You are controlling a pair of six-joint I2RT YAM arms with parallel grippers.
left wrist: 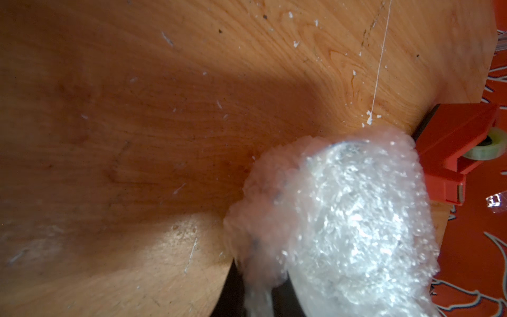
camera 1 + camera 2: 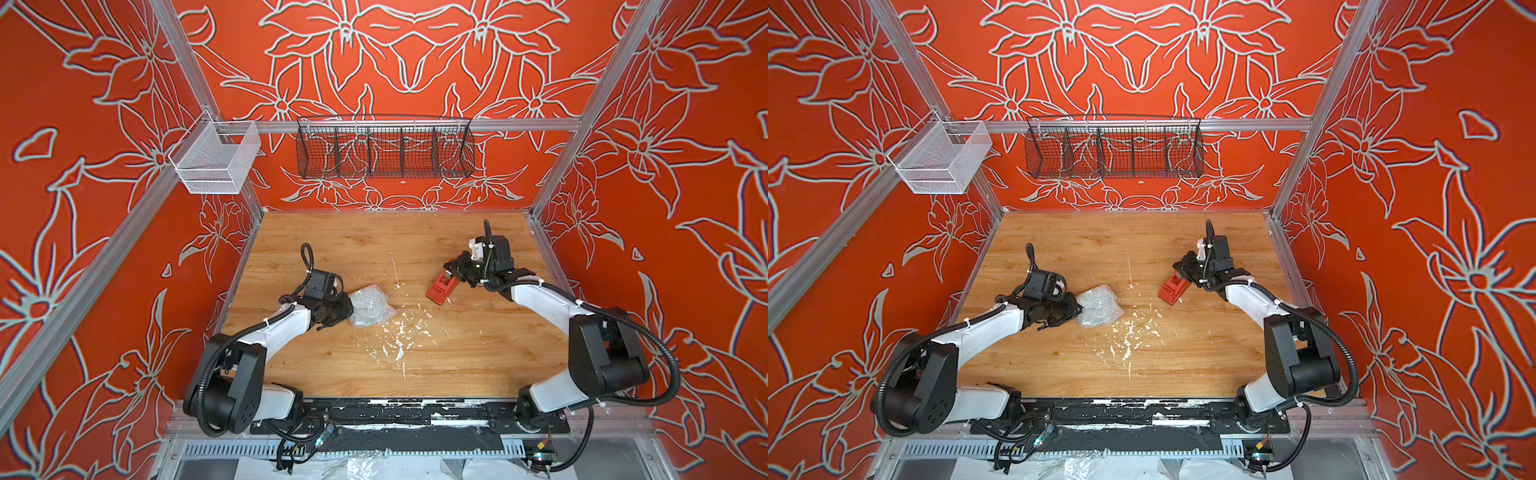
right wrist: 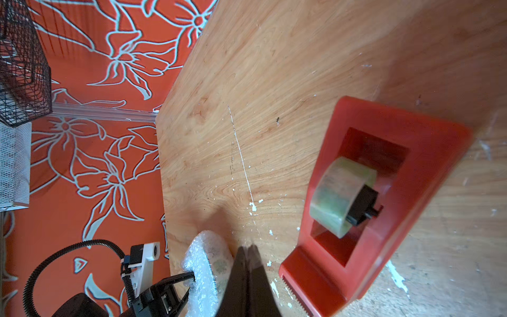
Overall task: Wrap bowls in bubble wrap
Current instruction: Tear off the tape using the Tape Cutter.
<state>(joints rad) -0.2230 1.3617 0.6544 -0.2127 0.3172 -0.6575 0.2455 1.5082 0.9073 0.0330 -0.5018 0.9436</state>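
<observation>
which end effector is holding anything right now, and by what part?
Left end effector pinches the clear, crinkly bubble wrap bundle at the edge facing its arm. Right end effector is shut, nothing visibly in it.

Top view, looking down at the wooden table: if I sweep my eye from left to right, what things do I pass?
left gripper → bubble wrap bundle it pinches → scattered white flecks → red tape dispenser. The right gripper overlaps the dispenser, so it is left out.
</observation>
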